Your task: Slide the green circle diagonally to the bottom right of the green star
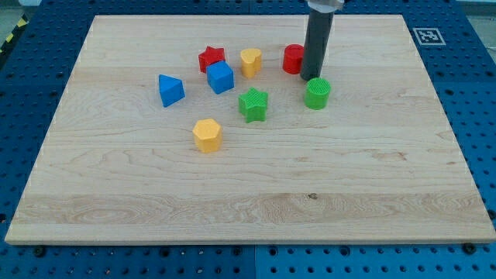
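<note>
The green circle [317,93] stands on the wooden board, to the right of the green star [253,105] and slightly higher in the view. My tip [311,77] is just above and left of the green circle, touching or nearly touching its upper left edge. The rod rises to the view's top and hides part of the red circle [293,59] behind it.
A yellow heart [250,61], a red star [211,57], a blue cube [220,77] and a blue triangular block [170,90] lie above and left of the green star. A yellow hexagon [207,135] lies below and left of it. The board's top edge [232,17] is well away.
</note>
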